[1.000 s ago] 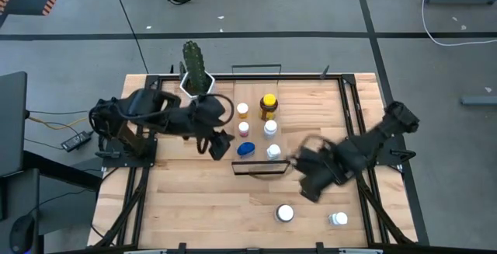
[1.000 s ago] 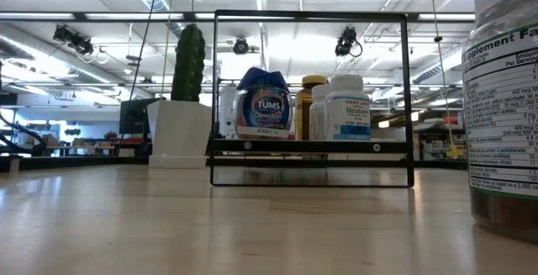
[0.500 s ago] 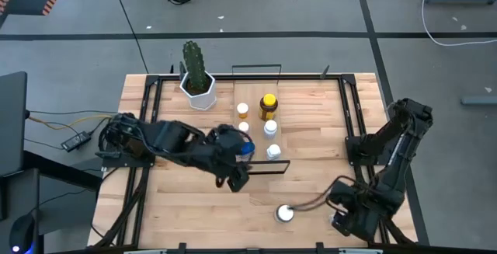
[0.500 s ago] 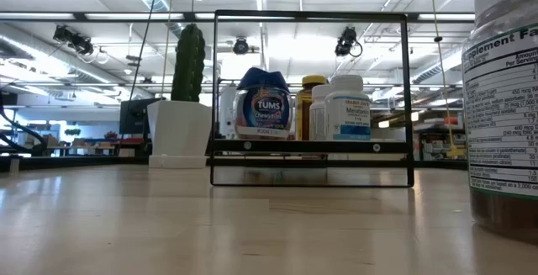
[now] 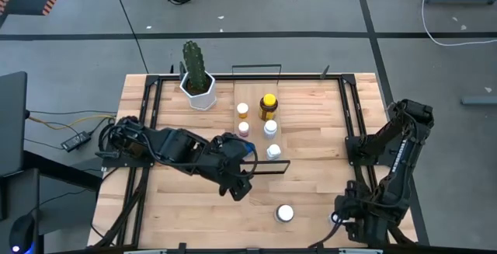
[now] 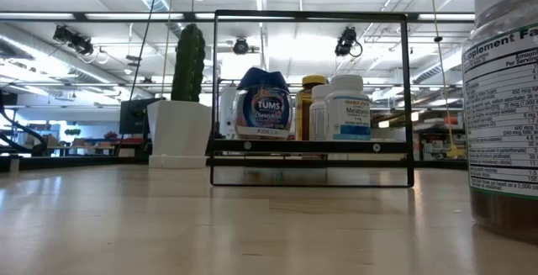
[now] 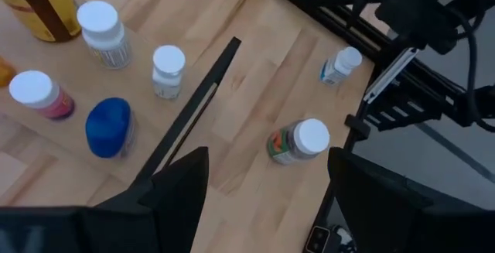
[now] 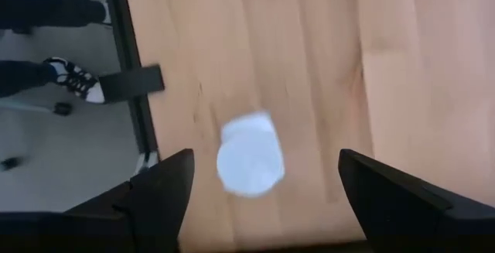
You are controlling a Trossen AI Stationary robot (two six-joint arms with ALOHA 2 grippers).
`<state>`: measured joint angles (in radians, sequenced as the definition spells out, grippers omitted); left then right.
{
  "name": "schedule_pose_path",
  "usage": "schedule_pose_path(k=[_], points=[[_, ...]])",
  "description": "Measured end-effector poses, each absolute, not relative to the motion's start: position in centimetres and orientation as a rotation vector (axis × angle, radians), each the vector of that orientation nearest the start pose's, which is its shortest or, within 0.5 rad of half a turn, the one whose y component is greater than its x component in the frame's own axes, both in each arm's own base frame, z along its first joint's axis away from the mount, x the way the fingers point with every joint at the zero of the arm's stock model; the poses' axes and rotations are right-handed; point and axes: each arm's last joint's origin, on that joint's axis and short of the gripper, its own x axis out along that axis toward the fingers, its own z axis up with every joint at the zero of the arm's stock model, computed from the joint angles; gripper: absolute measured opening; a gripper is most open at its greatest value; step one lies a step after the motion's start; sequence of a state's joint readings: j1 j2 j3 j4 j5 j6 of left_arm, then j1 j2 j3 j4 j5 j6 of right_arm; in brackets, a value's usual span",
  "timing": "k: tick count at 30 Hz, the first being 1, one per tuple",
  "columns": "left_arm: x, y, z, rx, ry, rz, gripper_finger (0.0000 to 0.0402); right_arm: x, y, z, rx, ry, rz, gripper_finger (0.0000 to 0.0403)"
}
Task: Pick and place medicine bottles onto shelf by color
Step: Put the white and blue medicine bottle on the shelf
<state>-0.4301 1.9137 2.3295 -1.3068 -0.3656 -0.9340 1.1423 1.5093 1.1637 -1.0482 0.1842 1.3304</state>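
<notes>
Two bottles lie off the shelf [image 5: 256,133] near the table's front: one white-capped bottle [image 8: 249,158] directly beneath my right gripper [image 8: 263,199], whose jaws stand wide and empty, and a second bottle [image 5: 285,213] just beside. My left gripper [image 7: 267,183], jaws parted and empty, hovers by the shelf's front rail, where six bottles stand. Risk: descending off-centre, I could tip the small bottle and roll it over the table edge.

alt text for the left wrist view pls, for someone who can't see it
The left gripper hangs open and empty above a wooden table, aimed at a white-capped bottle lying loose on the boards. To one side stand a blue-lidded bottle, a pinkish bottle and two more white-capped ones on the shelf.
</notes>
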Motion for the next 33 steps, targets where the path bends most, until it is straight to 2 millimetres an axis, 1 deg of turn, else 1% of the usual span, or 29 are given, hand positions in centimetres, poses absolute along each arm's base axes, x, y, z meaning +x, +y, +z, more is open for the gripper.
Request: schedule_pose_path(k=[5, 11, 14, 24, 33], points=[[33.9, -14.4, 43.2, -0.541, 0.765, 0.32, 0.027, 11.9, 24.5, 24.6, 0.133, 1.288, -0.006, 0.0328], [33.9, -14.4, 43.2, -0.542, 0.764, 0.321, 0.027, 12.1, 24.8, 24.6, 0.077, 1.268, 0.059, 0.0328], [33.9, -14.4, 43.2, -0.54, 0.764, 0.32, 0.027, 12.2, 25.1, 24.1, 0.042, 1.269, 0.075, 0.0328], [33.9, -14.4, 43.3, -0.536, 0.764, 0.318, 0.027, 12.5, 26.5, 21.7, -0.012, 1.331, 0.07, 0.0328], [33.9, -14.4, 43.3, -0.535, 0.765, 0.317, 0.027, 11.7, 26.6, 21.6, -0.038, 1.339, 0.057, 0.0328]])
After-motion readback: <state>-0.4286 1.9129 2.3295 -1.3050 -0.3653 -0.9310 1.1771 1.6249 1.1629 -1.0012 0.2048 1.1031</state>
